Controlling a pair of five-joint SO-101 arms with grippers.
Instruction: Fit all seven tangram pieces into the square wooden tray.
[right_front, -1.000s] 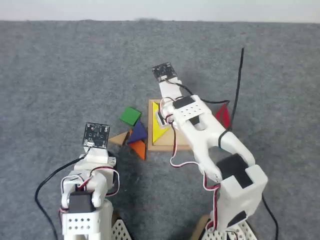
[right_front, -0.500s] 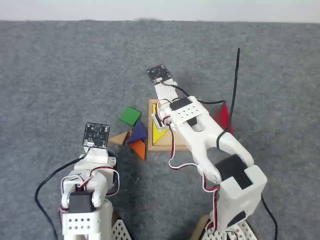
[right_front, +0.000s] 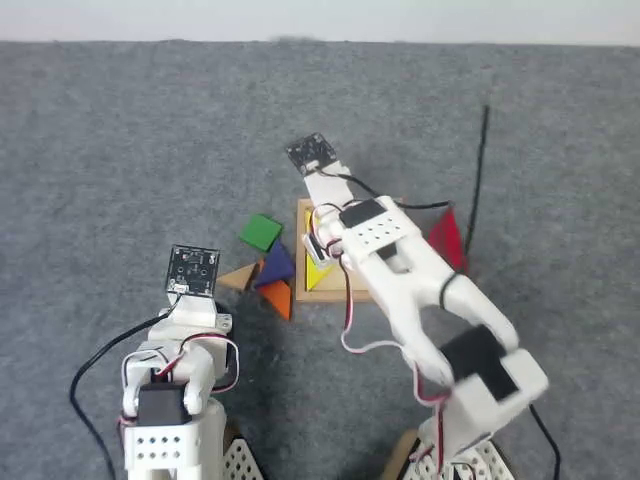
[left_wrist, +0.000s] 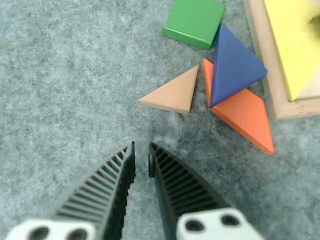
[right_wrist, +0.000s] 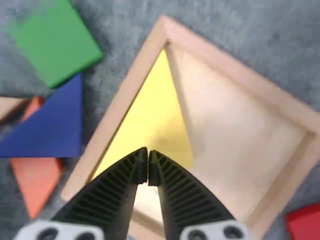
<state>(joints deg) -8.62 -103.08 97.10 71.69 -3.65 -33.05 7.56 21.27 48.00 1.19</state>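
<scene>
the right end effector is pressed together, nothing pinched, just over the yellow triangle that lies in the wooden tray near the middle of the counter. the left end effector is all but pressed together and empty, low over bare counter near the tan triangle. beside the tray, toward the counter's left edge, the blue triangle is seen partly over the orange piece, the green square just beyond. a red piece lies at the tray's opposite side.
</scene>
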